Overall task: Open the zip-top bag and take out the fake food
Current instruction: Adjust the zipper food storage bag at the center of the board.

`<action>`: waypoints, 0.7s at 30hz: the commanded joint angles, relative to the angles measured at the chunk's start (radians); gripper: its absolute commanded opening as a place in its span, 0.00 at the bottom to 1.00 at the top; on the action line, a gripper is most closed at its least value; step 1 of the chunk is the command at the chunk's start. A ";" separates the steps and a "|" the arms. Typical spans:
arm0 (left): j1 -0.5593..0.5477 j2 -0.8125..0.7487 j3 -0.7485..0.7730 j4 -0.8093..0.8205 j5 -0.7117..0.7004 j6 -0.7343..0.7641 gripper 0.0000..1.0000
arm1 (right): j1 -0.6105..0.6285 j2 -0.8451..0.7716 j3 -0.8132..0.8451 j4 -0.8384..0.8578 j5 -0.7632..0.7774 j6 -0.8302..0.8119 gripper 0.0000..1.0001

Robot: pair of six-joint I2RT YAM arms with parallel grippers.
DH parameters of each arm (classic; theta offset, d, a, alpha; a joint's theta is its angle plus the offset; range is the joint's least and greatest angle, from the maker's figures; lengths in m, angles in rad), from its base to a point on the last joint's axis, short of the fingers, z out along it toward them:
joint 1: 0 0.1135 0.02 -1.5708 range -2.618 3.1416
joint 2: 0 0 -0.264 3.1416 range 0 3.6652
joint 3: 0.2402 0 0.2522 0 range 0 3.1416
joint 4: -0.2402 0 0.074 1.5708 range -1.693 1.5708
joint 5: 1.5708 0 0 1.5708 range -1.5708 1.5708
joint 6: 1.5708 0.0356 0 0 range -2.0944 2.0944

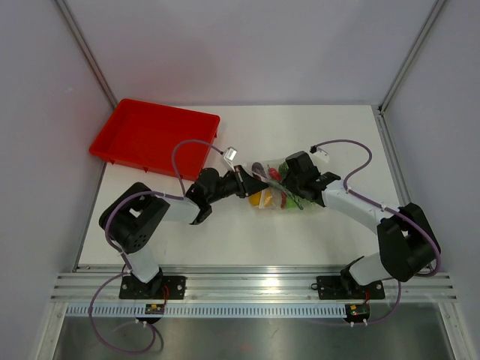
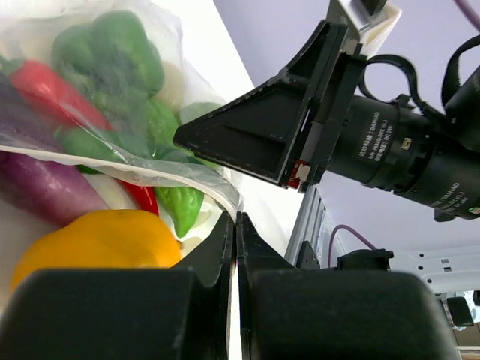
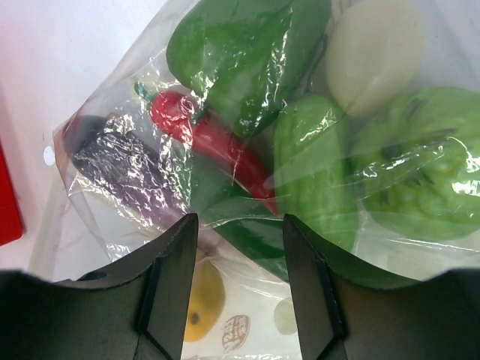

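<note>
A robot lab test cell: a bare white table (image 1: 150, 232), walled by plain pale panels (image 1: 255, 45) in aluminium framing beyond the left gripper (image 1: 247, 182) and right gripper (image 1: 287, 182), with a slotted aluminium rail (image 1: 255, 282) at the near edge carrying the arm bases (image 1: 150, 289).

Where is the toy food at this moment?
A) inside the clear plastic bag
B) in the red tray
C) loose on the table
A: the fake food shows through the film of the zip-top bag, which lies apart from the red tray.
</note>
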 commanded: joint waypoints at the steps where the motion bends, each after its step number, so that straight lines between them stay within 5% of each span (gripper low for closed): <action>1: -0.004 -0.046 -0.002 0.099 0.009 0.032 0.00 | -0.005 -0.049 -0.012 0.026 0.015 0.002 0.56; 12: -0.004 -0.066 -0.003 0.086 0.003 0.053 0.00 | -0.006 -0.011 0.011 -0.011 0.032 0.016 0.56; 16: -0.005 -0.083 0.010 -0.011 -0.023 0.085 0.32 | -0.005 -0.020 0.007 -0.009 0.036 0.013 0.56; 21: -0.005 -0.109 0.009 -0.091 -0.076 0.109 0.44 | -0.005 -0.048 -0.008 -0.003 0.050 0.011 0.56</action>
